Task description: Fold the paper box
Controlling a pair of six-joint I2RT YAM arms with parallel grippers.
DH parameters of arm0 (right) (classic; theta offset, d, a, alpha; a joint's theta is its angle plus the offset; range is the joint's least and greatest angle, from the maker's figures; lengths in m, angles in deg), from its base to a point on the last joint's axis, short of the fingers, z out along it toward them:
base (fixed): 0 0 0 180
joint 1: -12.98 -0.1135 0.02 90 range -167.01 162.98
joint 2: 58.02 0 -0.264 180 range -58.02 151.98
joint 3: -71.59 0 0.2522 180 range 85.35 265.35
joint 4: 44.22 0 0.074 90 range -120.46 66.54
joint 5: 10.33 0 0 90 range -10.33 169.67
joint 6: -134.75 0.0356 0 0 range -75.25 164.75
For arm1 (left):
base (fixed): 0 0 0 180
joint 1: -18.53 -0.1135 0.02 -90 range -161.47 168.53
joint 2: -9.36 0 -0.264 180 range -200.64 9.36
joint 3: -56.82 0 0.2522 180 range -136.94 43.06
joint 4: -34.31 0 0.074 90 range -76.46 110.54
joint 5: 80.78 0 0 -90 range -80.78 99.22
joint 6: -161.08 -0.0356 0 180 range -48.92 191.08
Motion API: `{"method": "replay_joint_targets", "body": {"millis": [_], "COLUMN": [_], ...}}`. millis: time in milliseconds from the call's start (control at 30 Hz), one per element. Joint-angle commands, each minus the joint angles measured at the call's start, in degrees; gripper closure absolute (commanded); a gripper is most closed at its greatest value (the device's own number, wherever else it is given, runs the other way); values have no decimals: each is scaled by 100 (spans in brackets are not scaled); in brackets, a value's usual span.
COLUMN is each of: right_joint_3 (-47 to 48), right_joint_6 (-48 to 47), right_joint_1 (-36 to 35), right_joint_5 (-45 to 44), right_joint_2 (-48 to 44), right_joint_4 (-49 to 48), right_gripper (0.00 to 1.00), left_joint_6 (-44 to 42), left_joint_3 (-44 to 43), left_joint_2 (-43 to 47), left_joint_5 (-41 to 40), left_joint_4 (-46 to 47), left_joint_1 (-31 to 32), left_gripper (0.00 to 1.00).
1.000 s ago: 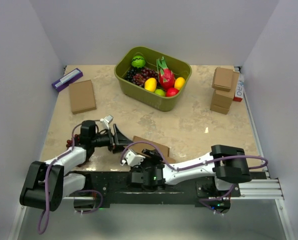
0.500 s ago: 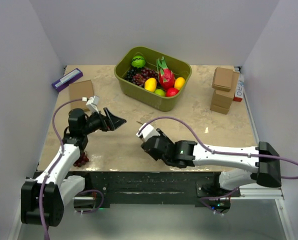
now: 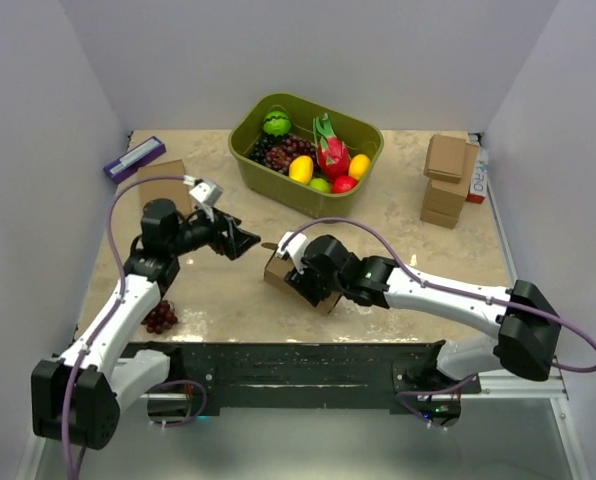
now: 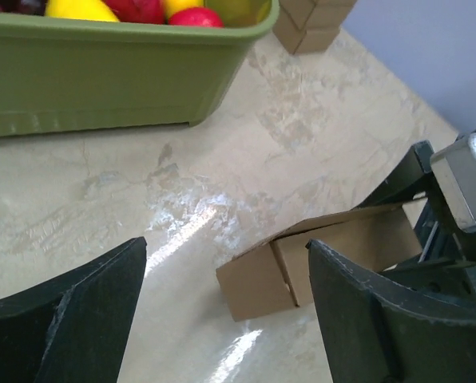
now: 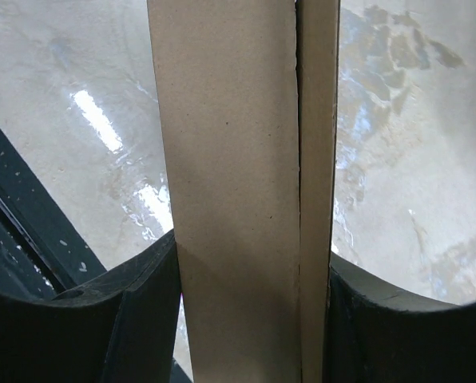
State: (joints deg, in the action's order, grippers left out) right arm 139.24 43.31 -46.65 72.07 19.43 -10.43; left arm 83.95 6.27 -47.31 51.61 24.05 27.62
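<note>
The paper box [image 3: 277, 270] is a brown folded cardboard piece, held just above the table near its middle. My right gripper [image 3: 306, 272] is shut on it. In the right wrist view the paper box [image 5: 238, 159] fills the gap between both black fingers [image 5: 142, 319] and touches each. My left gripper [image 3: 242, 241] stands open just left of the box and apart from it. In the left wrist view the paper box [image 4: 302, 267] lies ahead between the wide fingers [image 4: 70, 319], with the right gripper behind it.
A green bin [image 3: 296, 196] of fruit stands at the back centre. A flat brown box [image 3: 160, 178] and a purple box [image 3: 134, 158] lie at the back left. Stacked small boxes [image 3: 445, 180] stand at the back right. Grapes [image 3: 160, 317] lie near the left arm.
My right arm has swung out from the near edge, carrying the paper box to the middle of the table. My left arm has moved back and now faces the box.
</note>
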Motion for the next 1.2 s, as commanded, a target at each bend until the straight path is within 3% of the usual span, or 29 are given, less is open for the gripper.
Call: {"method": "replay_joint_targets", "body": {"millis": [0, 300, 500, 600, 633, 700, 733, 933, 1033, 1167], "right_joint_3": [113, 69, 8, 16, 25, 43, 60, 183, 184, 148], "right_joint_6": [-542, -753, -788, -797, -806, -824, -824, -876, -859, -841], "right_joint_1": [198, 444, 453, 453, 453, 453, 453, 453, 462, 453], "right_joint_5": [741, 1199, 1304, 1235, 1182, 1024, 962, 777, 523, 172], "right_joint_2": [103, 332, 394, 455, 499, 578, 613, 886, 868, 816], "right_joint_4": [-439, -746, -852, -861, -861, -835, -817, -711, -746, -781], "right_gripper": [49, 51, 51, 51, 51, 51, 50, 48, 46, 44], "left_joint_6": [-1505, -1673, -1726, -1735, -1735, -1735, -1743, -1778, -1778, -1717], "left_joint_3": [-679, -452, -486, -486, -486, -486, -486, -495, -504, -618], "left_joint_2": [-554, -731, -1039, -1101, -1119, -1171, -1189, -1286, -1382, -1479], "left_joint_5": [-582, -565, -618, -592, -574, -600, -618, -794, -960, -1513], "left_joint_4": [-867, -720, -799, -817, -825, -843, -860, -948, -1019, -1238], "left_joint_1": [779, 823, 876, 920, 937, 999, 1034, 1332, 1473, 1579], "left_gripper": [15, 11, 14, 23, 33, 42, 52, 82, 92, 99]}}
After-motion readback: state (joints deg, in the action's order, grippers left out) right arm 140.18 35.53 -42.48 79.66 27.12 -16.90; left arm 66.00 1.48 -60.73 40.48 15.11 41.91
